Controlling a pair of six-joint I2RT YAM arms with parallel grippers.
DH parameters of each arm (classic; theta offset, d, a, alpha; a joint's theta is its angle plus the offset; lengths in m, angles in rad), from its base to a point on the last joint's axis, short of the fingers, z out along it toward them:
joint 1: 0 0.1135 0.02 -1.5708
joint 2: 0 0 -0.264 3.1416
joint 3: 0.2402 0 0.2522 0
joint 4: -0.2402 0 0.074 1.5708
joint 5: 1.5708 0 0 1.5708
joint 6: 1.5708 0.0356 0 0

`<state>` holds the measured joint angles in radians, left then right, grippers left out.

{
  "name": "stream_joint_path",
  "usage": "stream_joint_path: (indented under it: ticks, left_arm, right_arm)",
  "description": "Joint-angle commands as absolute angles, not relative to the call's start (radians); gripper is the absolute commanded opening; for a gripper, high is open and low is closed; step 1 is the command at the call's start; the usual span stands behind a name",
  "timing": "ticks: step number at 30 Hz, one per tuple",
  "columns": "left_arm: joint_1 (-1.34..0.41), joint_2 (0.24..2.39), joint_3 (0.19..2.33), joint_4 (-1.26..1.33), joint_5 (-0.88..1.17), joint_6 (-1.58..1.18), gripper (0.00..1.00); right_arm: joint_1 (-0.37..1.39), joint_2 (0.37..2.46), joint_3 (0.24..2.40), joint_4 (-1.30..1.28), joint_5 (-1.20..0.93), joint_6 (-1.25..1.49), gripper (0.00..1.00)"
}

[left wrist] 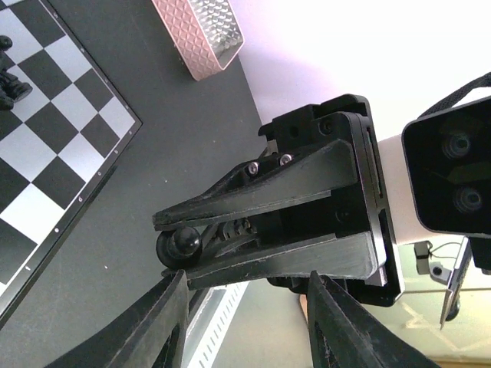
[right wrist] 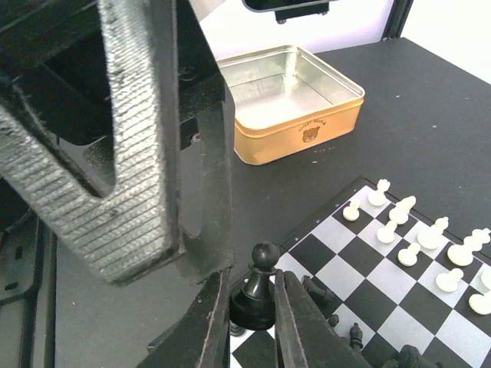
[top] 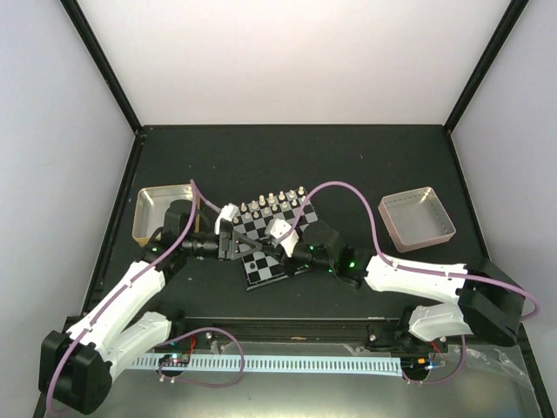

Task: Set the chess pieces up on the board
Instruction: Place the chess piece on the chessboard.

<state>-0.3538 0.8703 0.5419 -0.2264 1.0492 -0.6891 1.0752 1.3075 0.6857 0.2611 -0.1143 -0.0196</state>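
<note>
Chess pieces are partly placed. White ones [right wrist: 418, 241] stand in rows along the far side of the board [right wrist: 345, 268], and a few black ones [right wrist: 354, 334] sit near its close edge. The step in hand concerns one black pawn [right wrist: 261, 285], held upright and clamped between the fingers of the right hand [right wrist: 253, 310] at the board's edge. Whether its base touches a square cannot be told. The left hand [left wrist: 247, 287] hangs just beside it, fingers spread and empty. The next move probably calls for seating the pawn squarely on its home square and releasing it without tipping its neighbours.
</note>
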Motion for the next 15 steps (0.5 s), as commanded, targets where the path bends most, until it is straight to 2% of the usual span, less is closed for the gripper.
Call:
stream_joint_path:
  ticks: [1,10,15]
  left_arm:
    - [-0.36,0.905,0.575,-0.198,1.055,-0.687,0.43]
    - [-0.36,0.938,0.59,-0.234,1.022,-0.648,0.3]
    - [-0.36,0.94,0.591,-0.242,1.028,-0.637,0.17]
  right_arm:
    - [1.08,1.283,0.675,0.329,-0.175,-0.08,0.04]
    - [1.081,1.282,0.672,0.326,-0.216,-0.12,0.03]
    - [1.081,1.284,0.675,0.315,-0.213,-0.12,0.03]
